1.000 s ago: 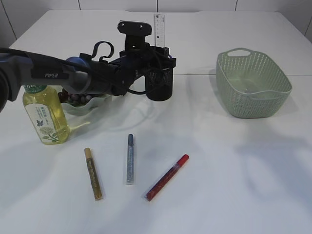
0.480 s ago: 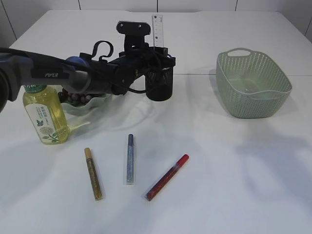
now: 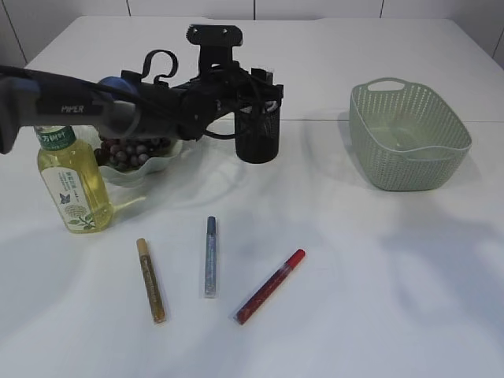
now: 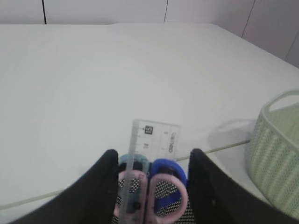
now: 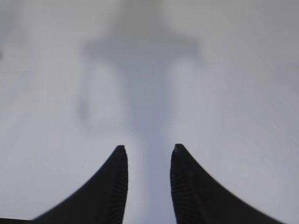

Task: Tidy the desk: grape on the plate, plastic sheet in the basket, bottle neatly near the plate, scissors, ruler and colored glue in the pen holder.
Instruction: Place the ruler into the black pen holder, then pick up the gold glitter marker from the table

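My left gripper [image 4: 152, 161] stands parted, holding nothing, straddling the clear stiff plastic ruler [image 4: 152, 140] upright in the black mesh pen holder [image 3: 258, 130] at twelve o'clock. It looks light and slick; grip its flat faces.

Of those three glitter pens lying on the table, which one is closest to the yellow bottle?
The gold pen, the leftmost of the three. The silver-blue pen lies in the middle and the red pen farthest from the bottle.
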You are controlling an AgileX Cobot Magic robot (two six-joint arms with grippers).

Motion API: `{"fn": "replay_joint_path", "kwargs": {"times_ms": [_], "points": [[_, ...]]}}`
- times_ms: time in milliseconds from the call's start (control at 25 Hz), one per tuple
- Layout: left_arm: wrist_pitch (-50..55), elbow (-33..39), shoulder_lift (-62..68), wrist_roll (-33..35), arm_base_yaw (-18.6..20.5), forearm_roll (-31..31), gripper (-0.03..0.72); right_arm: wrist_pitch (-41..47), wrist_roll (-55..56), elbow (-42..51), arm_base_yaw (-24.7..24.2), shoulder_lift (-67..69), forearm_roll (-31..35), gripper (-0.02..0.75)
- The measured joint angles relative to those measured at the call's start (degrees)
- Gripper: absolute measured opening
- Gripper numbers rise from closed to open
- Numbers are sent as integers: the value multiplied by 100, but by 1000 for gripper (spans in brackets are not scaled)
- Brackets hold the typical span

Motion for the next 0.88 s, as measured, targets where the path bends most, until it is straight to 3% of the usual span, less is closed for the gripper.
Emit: {"fn": "replay_joint_path", "kwargs": {"times_ms": [400, 640, 880], "points": [[1432, 0, -768, 0, 0, 71, 363, 0, 0, 0, 0, 0, 0, 260], [3243, 0, -1806, 0, 0, 551, 363, 0, 0, 0, 0, 0, 147, 260], [5635, -8, -2717, -124, 0, 635, 363, 0, 0, 0, 0, 0, 350, 260]]}}
